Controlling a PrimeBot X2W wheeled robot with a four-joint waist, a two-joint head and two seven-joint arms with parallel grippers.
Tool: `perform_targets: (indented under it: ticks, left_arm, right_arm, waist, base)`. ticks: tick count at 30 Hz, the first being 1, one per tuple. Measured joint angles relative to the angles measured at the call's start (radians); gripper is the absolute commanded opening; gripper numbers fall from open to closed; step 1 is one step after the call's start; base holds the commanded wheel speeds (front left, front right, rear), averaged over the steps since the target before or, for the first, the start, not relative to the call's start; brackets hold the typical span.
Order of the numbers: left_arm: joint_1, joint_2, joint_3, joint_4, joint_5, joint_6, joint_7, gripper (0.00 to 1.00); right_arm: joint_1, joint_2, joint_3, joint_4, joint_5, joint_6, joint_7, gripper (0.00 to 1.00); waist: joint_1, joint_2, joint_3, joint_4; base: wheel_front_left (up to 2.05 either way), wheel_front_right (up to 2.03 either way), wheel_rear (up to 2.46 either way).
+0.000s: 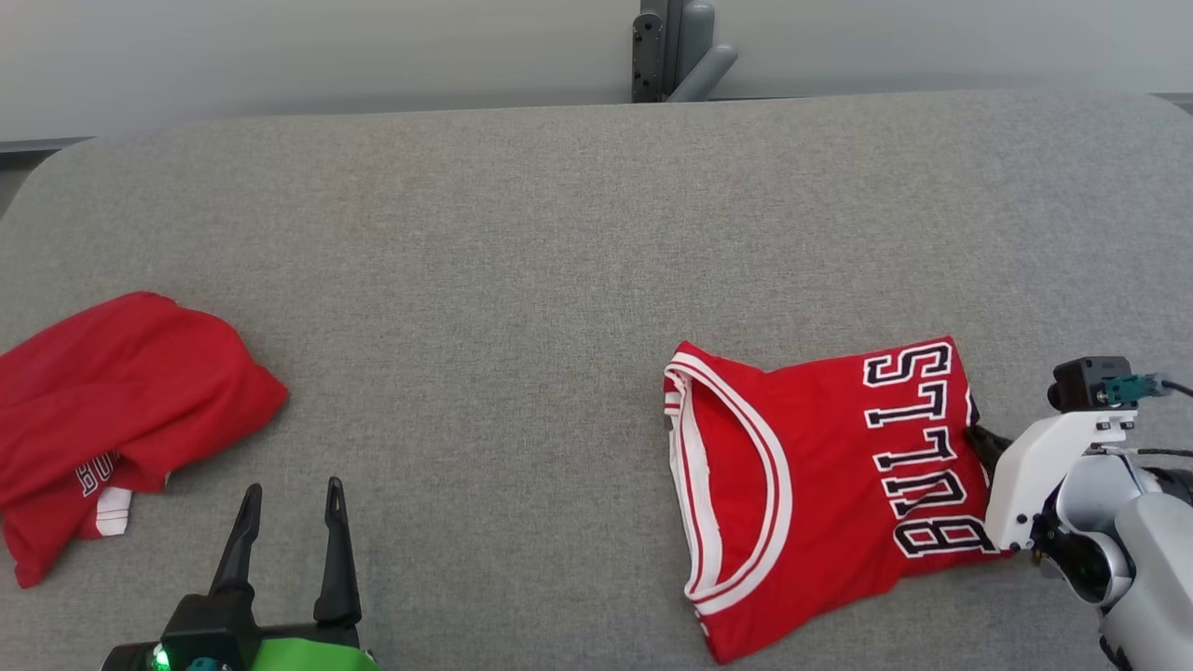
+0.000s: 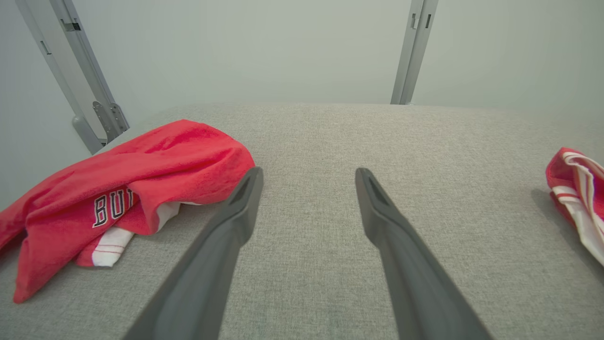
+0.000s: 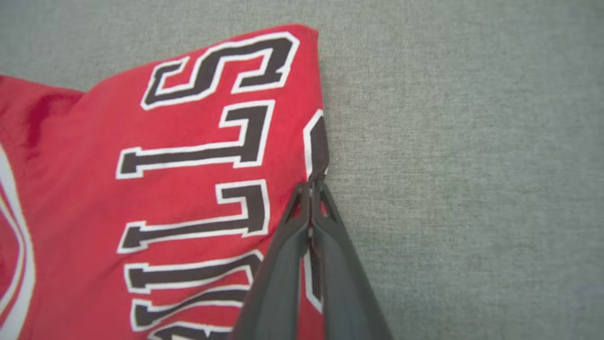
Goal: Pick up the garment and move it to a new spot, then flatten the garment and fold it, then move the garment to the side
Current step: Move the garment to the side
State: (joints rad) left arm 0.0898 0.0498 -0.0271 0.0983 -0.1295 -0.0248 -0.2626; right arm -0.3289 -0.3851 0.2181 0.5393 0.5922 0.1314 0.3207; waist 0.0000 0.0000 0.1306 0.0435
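1. My right gripper (image 1: 979, 436) (image 3: 311, 186): the two dark fingers are pressed together, pinching the right-hand edge of the folded red jersey (image 1: 820, 485) (image 3: 188, 189). This jersey is of smooth cloth with white trim and black BULLS lettering outlined in white. The pinch sits beside the middle letters, where a partial black figure wraps over the edge.
2. Jersey, position: it lies flat on the grey woven table covering (image 1: 522, 280) and spreads away from the right fingertips toward my left arm. Bare covering lies on the other side of the fingers in the right wrist view.
3. Jersey, orientation: the white-banded neckline is the end farthest from the right gripper and opens toward my left. The neck-to-fold axis therefore runs straight out from the fingertips, crosswise to me.
4. Lettering: the row runs at right angles to that axis, with B nearest me and S farthest. The letter tops face the neckline.
5. Outline: it is close to square and slightly skewed, so I cannot name a clear long side.
6. My left gripper (image 1: 293, 486) (image 2: 307, 172): the fingers are spread wide, hold nothing and hang above bare covering, well apart from the jersey. The jersey's striped edge (image 2: 573, 189) shows far off to its right.
7. Crumpled red garment with white trim (image 1: 121, 391) (image 2: 141, 160): it is heaped just to the left of the left fingertips, with part of its lettering visible.
8. Grey metal uprights (image 1: 671, 51) (image 2: 415, 52): they stand beyond the table's far edge, ahead of both grippers.
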Motion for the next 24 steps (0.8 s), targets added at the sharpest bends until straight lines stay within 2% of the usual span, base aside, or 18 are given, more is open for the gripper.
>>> perform_targets:
  ticks: [11, 17, 24]
  left_arm:
    - [-0.011, 0.000, 0.013, -0.019, 0.004, -0.001, 0.000, 1.00]
    - [-0.029, 0.003, 0.022, -0.020, 0.036, -0.019, 0.000, 1.00]
    - [-0.099, 0.045, 0.005, -0.021, 0.082, -0.047, 0.000, 1.00]
  right_arm:
    - [-0.135, -0.059, 0.038, -0.005, 0.003, 0.000, -0.041, 0.00]
    - [-0.217, -0.057, 0.049, 0.027, -0.013, 0.000, -0.078, 0.00]
    - [-0.322, -0.040, 0.030, 0.096, -0.070, 0.000, -0.168, 0.00]
  waist:
    - [0.0000, 0.0000, 0.019, -0.045]
    - [0.0000, 0.0000, 0.040, -0.118]
    - [0.0000, 0.0000, 0.089, -0.217]
  base:
    - [0.00, 0.00, 0.00]
    - [0.00, 0.00, 0.00]
    - [0.00, 0.00, 0.00]
